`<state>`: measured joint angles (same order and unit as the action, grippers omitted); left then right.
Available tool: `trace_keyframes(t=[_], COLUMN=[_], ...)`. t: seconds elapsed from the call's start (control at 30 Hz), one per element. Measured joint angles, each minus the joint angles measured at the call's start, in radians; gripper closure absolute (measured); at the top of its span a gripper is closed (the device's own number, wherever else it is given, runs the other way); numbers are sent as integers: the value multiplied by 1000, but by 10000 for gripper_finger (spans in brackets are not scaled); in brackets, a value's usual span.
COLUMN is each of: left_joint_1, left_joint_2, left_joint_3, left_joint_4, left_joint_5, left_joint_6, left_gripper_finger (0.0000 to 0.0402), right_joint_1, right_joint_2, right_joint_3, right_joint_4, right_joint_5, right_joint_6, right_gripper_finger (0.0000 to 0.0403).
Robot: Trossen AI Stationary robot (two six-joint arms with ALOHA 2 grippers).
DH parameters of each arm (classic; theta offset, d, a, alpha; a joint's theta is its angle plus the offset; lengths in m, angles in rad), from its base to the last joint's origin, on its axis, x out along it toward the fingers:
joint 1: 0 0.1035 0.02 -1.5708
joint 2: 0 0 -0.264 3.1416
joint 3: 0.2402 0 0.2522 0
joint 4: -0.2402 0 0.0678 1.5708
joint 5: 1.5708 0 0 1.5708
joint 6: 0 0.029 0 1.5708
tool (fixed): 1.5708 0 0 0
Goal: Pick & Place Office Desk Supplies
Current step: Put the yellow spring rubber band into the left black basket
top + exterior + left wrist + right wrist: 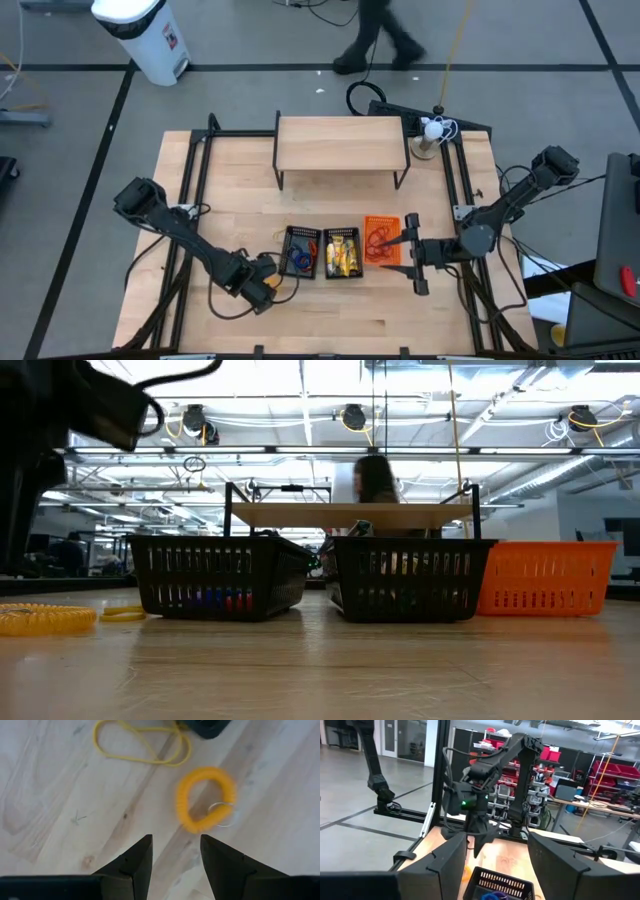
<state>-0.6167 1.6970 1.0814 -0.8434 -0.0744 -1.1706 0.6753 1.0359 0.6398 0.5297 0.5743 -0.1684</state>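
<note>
Looking straight down from the high view, three small baskets sit in a row near the middle of the wooden table (330, 335): a black basket (300, 251) with blue and red loops inside, a second black basket (343, 253) filled with yellow-gold oblong pieces, and an orange basket (381, 240) holding red rubber bands. The left gripper (268, 287) hovers low over the table just beside the first black basket, and the right gripper (410, 250) reaches over the edge of the orange basket. A small wooden shelf (341, 146) stands behind the row. From the low view, the two black baskets and the orange one stand side by side on the tabletop, and a yellow coil (45, 619) lies on the wood apart from them, with a person blurred in the room behind. Through the left wrist view, the left gripper's dark fingers (131, 865) stand apart with nothing between them, pointing at a yellow spiral wrist coil (205, 798) with a metal ring (221, 813), and a thin yellow rubber band (142, 745) lies just beyond it. Through the right wrist view, the right gripper's fingers (445, 865) are spread and empty, with a black basket (500, 885) ahead and the left arm (485, 775) farther off.
</note>
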Motion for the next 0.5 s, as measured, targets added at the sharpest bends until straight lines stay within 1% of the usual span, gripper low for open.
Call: trace_keyframes(t=[0.3,0.5], left_joint_1=[30,40], left_joint_2=[0,0], left_joint_3=[-77,-101], left_joint_4=[205,215], left_joint_5=[-12,5], left_joint_6=[9,-3], left_gripper_finger=[236,236], right_joint_1=[3,3], right_joint_2=[0,0], right_joint_3=[0,0], right_joint_4=[-4,-10], right_joint_5=[0,0], right_joint_6=[26,26], right_gripper_finger=[202,202])
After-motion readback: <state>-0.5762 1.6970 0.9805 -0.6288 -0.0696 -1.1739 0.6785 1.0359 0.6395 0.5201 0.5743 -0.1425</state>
